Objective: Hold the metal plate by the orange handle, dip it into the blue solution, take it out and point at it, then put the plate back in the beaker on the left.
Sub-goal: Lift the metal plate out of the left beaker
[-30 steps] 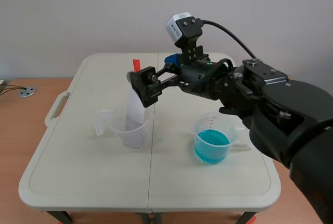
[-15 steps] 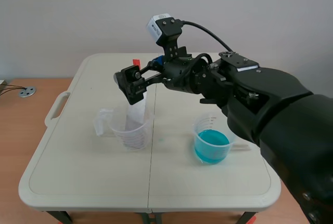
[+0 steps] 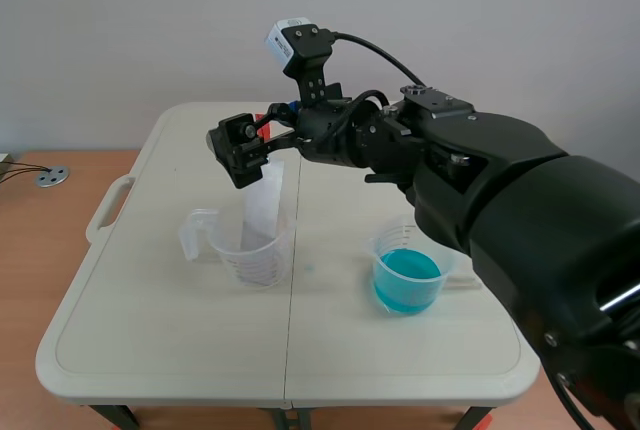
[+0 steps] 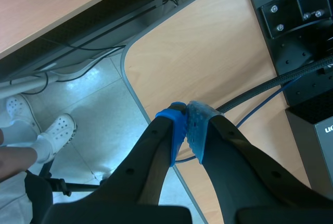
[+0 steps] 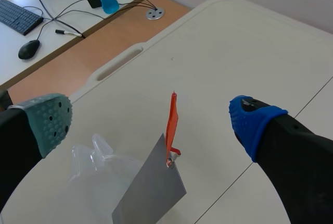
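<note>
**Hovering at the handle: open fingers bracket a plate not yet lifted**

Off the counter's left side, the left gripper [image 4: 186, 126] hangs above the floor beside a wooden desk [image 4: 208, 52], its fingers pressed together on nothing. On the white counter [image 3: 150, 330], the metal plate [image 5: 151, 193] stands tilted in the clear left beaker [image 3: 255, 250]. Its orange handle [image 5: 171, 122] sticks up from the top corner. The right gripper [image 3: 243, 153], reaching across from the right, hovers level with that handle. Its fingers [image 5: 49, 122] are spread wide, well apart from the handle on both sides and holding nothing. Farther right, the blue solution [image 3: 407, 278] sits in a second beaker, apart from the first.

The plate looks like thin, stiff sheet metal: light, smooth-faced and likely slippery once wet. The handle appears to be a narrow flat strip fixed by one small fastener, so the plate may swing below a grip. The best hold seems to be on the strip's flat faces, just above the fastener, squeezed firmly. The left beaker looks like light plastic and could tip if the plate drags on its rim, so a straight upward lift seems wise.
</note>
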`<state>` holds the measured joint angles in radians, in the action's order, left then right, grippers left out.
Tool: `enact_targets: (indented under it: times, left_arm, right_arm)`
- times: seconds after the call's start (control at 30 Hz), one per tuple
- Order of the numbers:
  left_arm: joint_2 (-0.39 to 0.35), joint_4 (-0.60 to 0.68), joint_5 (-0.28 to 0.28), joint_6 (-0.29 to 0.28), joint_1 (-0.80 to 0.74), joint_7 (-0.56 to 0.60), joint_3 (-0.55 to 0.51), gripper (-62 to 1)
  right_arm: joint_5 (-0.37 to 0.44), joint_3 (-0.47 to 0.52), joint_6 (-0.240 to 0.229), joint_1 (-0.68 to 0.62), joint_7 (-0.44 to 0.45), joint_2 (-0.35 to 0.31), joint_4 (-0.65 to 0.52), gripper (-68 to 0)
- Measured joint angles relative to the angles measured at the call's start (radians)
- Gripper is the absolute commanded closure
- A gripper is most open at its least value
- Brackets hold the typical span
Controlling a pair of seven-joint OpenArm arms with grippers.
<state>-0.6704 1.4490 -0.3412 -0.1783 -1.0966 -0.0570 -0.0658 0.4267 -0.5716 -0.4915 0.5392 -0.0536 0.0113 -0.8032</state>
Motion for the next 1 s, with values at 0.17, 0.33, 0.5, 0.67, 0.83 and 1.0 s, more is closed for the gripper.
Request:
enact_targets:
  times: [0.17, 0.33, 0.5, 0.67, 0.83, 1.0]
  left_arm:
    - [0.000, 0.000, 0.000, 0.000, 0.000, 0.000, 0.000, -1.8]
    - [0.000, 0.000, 0.000, 0.000, 0.000, 0.000, 0.000, -1.8]
    - [0.000, 0.000, 0.000, -0.006, 0.000, 0.000, 0.000, -1.9]
    - [0.000, 0.000, 0.000, -0.006, 0.000, 0.000, 0.000, -1.9]
    - [0.000, 0.000, 0.000, -0.006, 0.000, 0.000, 0.000, -1.9]
    - [0.000, 0.000, 0.000, -0.006, 0.000, 0.000, 0.000, -1.9]
  right_arm:
    - [0.000, 0.000, -0.003, -0.002, -0.004, 0.000, 0.000, -43.4]
    - [0.000, 0.000, -0.003, -0.002, -0.004, 0.000, 0.000, -32.2]
    - [0.000, 0.000, -0.003, -0.002, -0.005, 0.000, 0.000, -26.0]
    - [0.000, 0.000, -0.003, -0.002, -0.005, 0.000, 0.000, -17.2]
    - [0.000, 0.000, -0.003, -0.002, -0.005, 0.000, 0.000, -7.8]
    - [0.000, -0.018, -0.003, -0.002, -0.003, 0.000, 0.000, -1.2]
